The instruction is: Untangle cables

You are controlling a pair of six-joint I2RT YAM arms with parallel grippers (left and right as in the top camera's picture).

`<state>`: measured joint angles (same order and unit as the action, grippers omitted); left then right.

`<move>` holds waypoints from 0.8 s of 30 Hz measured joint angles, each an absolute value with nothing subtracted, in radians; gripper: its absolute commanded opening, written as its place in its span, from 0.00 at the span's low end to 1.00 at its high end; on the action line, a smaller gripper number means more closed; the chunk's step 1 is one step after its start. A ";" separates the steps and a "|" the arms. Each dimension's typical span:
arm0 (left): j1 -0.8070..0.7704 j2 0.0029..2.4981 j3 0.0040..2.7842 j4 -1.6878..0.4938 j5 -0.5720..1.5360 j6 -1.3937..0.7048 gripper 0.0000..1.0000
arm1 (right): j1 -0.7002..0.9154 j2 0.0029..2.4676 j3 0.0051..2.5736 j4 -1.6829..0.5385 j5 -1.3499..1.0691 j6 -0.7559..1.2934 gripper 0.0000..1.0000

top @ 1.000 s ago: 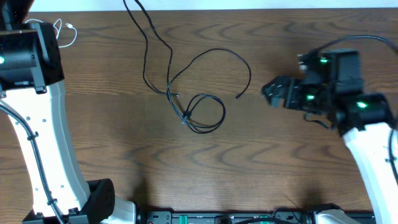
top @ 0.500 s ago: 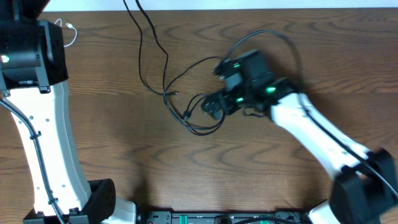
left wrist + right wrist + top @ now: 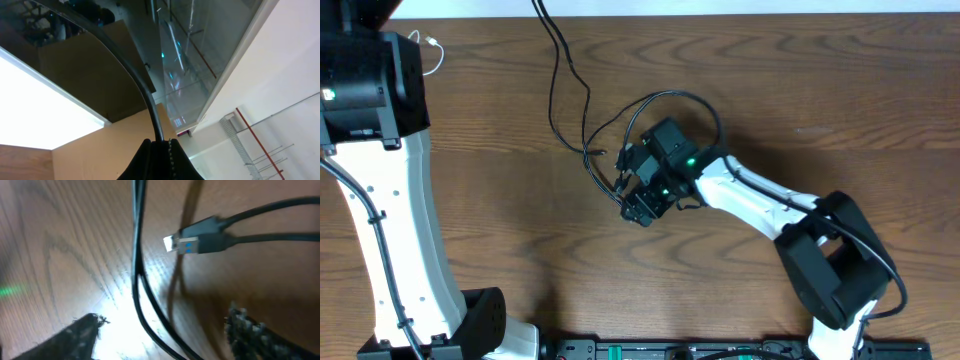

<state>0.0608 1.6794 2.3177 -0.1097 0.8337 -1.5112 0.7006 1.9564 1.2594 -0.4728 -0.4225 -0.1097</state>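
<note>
loosely, right tool (image 3: 162, 330) straddles black cables (image 3: 136, 255)

Wooden table (image 3: 820, 80) carries tangled black cables (image 3: 588, 150) (white one (image 3: 438, 52) apart)

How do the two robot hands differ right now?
The left gripper is shut on a black cable. The right gripper is open, its fingers either side of a black strand and gripping nothing.
The left gripper faces up into the room, while the right gripper faces down at the table, close to a plug.
Both are dealing with black cords.
</note>
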 measured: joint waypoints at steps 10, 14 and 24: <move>0.061 1.679 2.318 -0.109 0.860 -1.511 0.08 | 0.712 1.983 1.259 -0.508 -0.411 -0.193 0.45; 0.061 1.679 2.318 -0.109 0.868 -1.511 0.08 | 0.712 1.998 1.259 -0.509 -0.389 -0.213 0.41; 0.061 1.679 2.318 -0.110 0.887 -1.498 0.07 | 0.712 1.998 1.259 -0.480 -0.376 -0.199 0.02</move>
<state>0.0608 1.6794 2.3177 -0.1097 0.8867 -1.4982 0.7116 1.9984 1.2594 -0.4801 -0.3759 -0.1986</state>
